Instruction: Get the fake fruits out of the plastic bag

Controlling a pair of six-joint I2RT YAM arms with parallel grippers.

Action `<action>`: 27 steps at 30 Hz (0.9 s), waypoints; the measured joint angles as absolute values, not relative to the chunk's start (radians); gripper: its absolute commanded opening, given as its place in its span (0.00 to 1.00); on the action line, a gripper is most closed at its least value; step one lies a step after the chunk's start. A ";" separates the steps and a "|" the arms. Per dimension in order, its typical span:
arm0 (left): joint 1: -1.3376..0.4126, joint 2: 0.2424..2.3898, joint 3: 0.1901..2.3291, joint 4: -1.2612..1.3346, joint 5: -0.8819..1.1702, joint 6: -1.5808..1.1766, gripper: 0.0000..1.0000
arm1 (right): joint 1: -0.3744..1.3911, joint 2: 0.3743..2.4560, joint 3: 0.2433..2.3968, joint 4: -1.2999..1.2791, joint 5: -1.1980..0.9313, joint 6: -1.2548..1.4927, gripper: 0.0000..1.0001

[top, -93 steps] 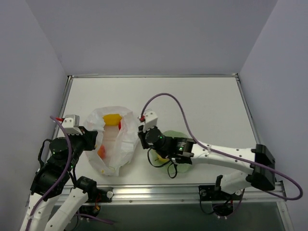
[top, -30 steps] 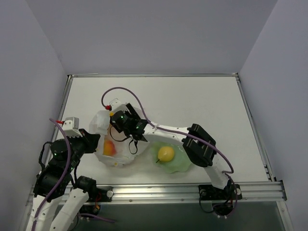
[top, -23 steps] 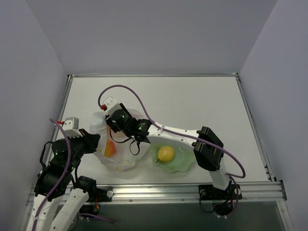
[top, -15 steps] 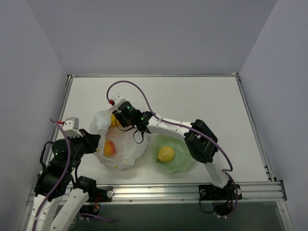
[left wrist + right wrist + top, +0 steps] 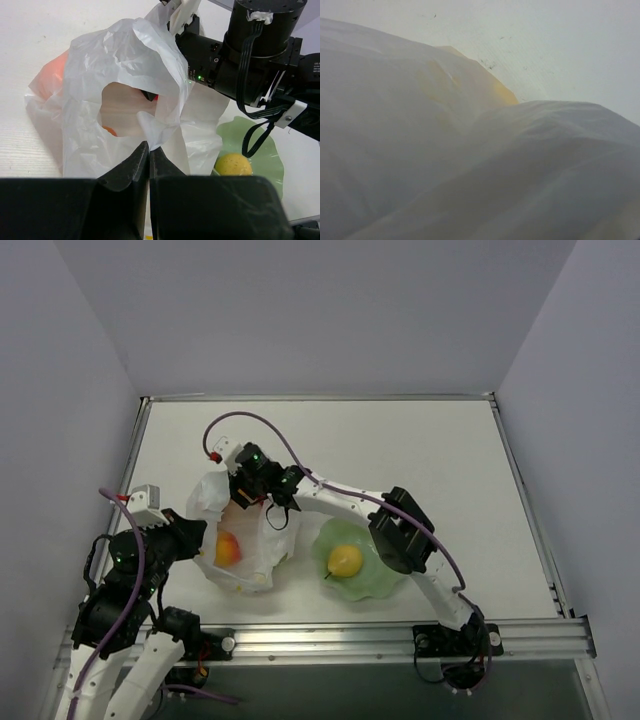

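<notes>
The plastic bag (image 5: 252,540) lies crumpled at the near left of the table. My left gripper (image 5: 149,148) is shut on a fold of its rim, holding the mouth up. A pink-orange peach (image 5: 227,550) shows inside the bag. My right gripper (image 5: 247,498) reaches into the bag's far side, and its fingers are hidden by plastic. In the right wrist view only white film of the plastic bag (image 5: 470,165) shows, with a yellow fruit (image 5: 470,70) behind it. The yellow pear (image 5: 346,560) lies on the green plate (image 5: 385,580).
The right arm's forearm (image 5: 340,502) stretches across from the bag to its elbow (image 5: 400,530) above the plate. In the left wrist view the right wrist's black body (image 5: 240,60) looms just beyond the bag (image 5: 125,85). Grey walls enclose the table.
The right gripper has left the plate, where the pear now lies, and has been shifting about inside the bag, ending near its far rim. The left gripper keeps its hold.
</notes>
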State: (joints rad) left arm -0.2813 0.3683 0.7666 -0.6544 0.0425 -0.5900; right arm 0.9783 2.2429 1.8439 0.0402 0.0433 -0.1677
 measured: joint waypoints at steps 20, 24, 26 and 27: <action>-0.281 0.377 0.744 -0.640 0.029 -0.610 0.03 | 0.952 2.213 1.687 0.009 0.100 -0.181 0.85; -0.281 0.376 0.744 -0.641 0.028 -0.609 0.02 | 0.953 2.208 1.686 -0.033 0.158 -0.163 0.94; -0.281 0.376 0.744 -0.642 0.026 -0.609 0.02 | 0.957 2.193 1.680 -0.053 0.172 -0.154 0.95; -0.281 0.376 0.744 -0.641 0.026 -0.609 0.02 | 0.957 2.180 1.677 -0.066 0.172 -0.148 0.95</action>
